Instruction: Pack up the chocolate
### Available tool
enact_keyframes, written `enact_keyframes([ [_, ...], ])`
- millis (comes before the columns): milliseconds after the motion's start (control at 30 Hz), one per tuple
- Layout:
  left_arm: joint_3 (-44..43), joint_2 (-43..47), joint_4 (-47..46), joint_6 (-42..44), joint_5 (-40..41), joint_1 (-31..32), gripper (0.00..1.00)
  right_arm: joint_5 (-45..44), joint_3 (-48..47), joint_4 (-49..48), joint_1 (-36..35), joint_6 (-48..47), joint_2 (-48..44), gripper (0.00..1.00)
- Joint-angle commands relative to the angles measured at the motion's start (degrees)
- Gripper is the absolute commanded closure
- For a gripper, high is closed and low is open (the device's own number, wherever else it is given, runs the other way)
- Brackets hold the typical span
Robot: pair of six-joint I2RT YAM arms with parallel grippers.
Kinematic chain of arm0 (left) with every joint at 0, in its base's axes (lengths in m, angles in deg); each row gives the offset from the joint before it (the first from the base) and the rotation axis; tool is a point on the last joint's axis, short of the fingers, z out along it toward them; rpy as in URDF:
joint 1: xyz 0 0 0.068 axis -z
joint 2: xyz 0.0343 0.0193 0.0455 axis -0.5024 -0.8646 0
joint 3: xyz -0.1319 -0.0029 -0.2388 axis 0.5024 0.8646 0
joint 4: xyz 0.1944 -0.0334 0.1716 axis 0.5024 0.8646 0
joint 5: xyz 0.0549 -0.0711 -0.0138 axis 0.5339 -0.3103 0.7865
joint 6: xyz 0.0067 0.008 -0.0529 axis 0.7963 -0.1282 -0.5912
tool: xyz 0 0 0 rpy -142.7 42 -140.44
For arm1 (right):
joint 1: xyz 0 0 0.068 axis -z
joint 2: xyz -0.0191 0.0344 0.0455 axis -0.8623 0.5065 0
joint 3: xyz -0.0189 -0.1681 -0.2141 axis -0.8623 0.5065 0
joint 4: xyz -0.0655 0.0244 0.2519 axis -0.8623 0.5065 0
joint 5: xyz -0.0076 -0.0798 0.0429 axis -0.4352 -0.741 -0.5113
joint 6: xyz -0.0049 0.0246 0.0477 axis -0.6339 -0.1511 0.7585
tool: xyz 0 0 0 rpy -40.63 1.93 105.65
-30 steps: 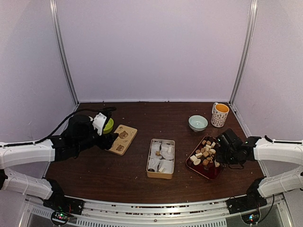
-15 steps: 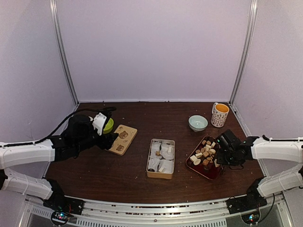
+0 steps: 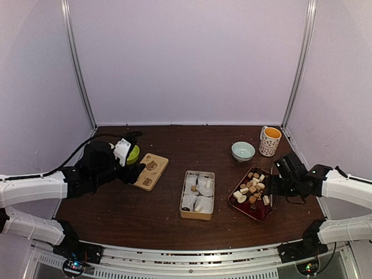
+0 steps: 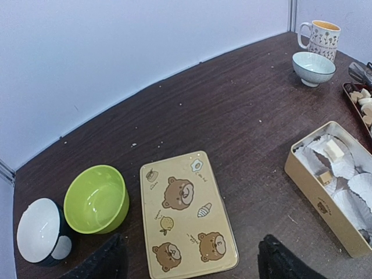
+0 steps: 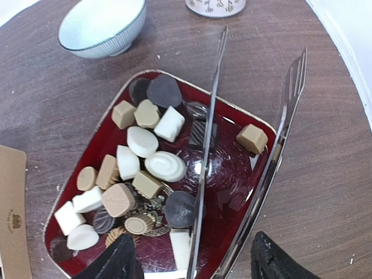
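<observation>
Found the chocolate (image 5: 145,168) mostly heaped in a red tray (image 5: 232,174) on the right side of the table: white, tan and dark pieces crowded toward one half, with one tan cube (image 5: 251,138) off alone near a corner. Spotted two more small pieces (image 4: 332,149) in the tan box (image 4: 317,195) at table centre, lying on white paper liners (image 4: 349,200). Logged right gripper (image 5: 197,258) over the tray's near end, fingers spread wide, carrying metal tongs (image 5: 212,116). Saw tong arms splayed with nothing pinched between them, the lone tan cube lying in the gap as seen from the wrist. Cannot tell whether tongs touch tray or chocolate. Traced tong tips past the tray's far rim, toward a pale blue bowl (image 5: 102,23) and a patterned mug (image 5: 215,6). Logged left gripper (image 4: 192,261) on the left side of the table, fingers wide apart and empty, poised over the near end of a bear-printed lid (image 4: 186,215) lying flat on the wood. Noted green bowl (image 4: 96,197) just beside the lid and a dark mug with white inside (image 4: 40,229) right against the green one on its far side
</observation>
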Motion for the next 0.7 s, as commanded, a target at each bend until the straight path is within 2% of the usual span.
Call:
enact_keyframes([
  [0,-1.72,-0.50,-2.42,0.25,0.56,-0.12,0.21,2.32,-3.94,1.84,0.15,-4.79,-2.91,0.33],
  [67,-1.37,-0.45,-2.83,-0.45,1.50,-0.15,0.20,5.50,-5.04,1.14,0.04,-6.47,-4.10,0.34],
  [200,-0.59,0.03,-3.52,-2.43,2.12,-0.81,0.13,12.98,-6.58,-2.22,-0.91,-7.03,-5.38,0.35],
  [300,-3.84,-2.20,0.34,-4.50,1.15,-1.97,0.09,17.89,-7.72,-6.59,-2.87,-6.27,-4.19,0.34],
  [367,-7.65,-5.43,5.41,-7.34,2.04,-2.51,0.03,18.55,-9.53,-8.29,-5.18,-6.07,-2.10,0.34],
  [533,-17.53,-15.58,19.58,-16.22,-1.68,-3.94,0.03,14.81,-15.16,-9.45,-11.80,-7.19,4.63,0.34],
  [667,-19.77,-19.11,22.87,-19.97,-4.48,-3.94,0.02,16.30,-16.68,-12.29,-12.94,-7.64,7.87,0.33],
])
